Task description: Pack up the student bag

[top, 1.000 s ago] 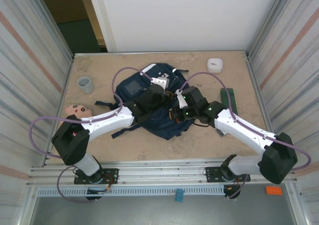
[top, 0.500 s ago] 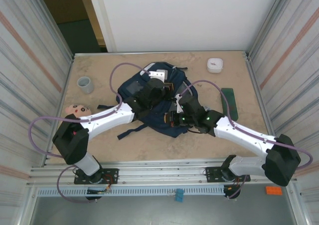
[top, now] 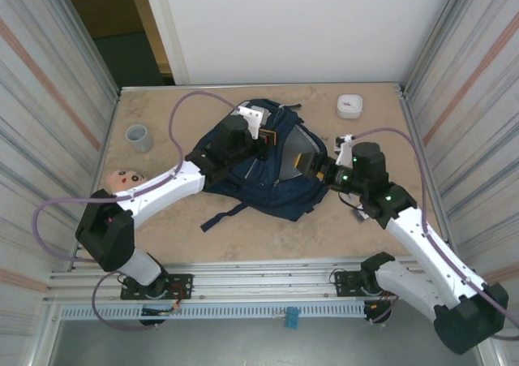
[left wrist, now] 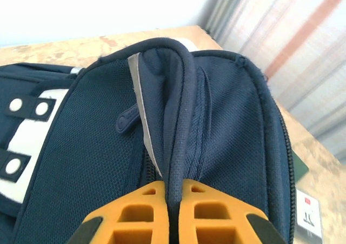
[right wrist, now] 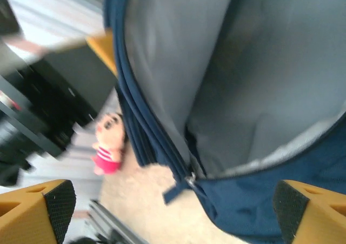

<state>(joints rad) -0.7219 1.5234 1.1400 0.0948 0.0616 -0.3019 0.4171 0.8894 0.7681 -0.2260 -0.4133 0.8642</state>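
Observation:
The student bag [top: 261,175], a navy backpack, lies mid-table with its mouth gaping and grey lining [top: 298,144] showing. My left gripper [top: 266,136] is shut on the bag's top edge and holds it up. In the left wrist view its orange fingers [left wrist: 135,214] pinch a navy corded edge [left wrist: 181,119] of the bag [left wrist: 86,163]. My right gripper [top: 308,165] stands open just right of the bag's mouth. In the right wrist view its gripper [right wrist: 173,200] spans wide, with the grey lining [right wrist: 259,65] and a zipper pull [right wrist: 181,187] ahead and nothing between the fingers.
A grey cup [top: 139,137] stands at the far left and a small doll [top: 123,178] lies near the left arm, also as the doll [right wrist: 108,144] in the right wrist view. A white round container [top: 349,105] sits at the back right. Corrugated walls close both sides.
My right gripper has opened, let go of the bag and drawn back to the right. The left gripper has pulled the bag's top toward the back, and the grey lining now shows.

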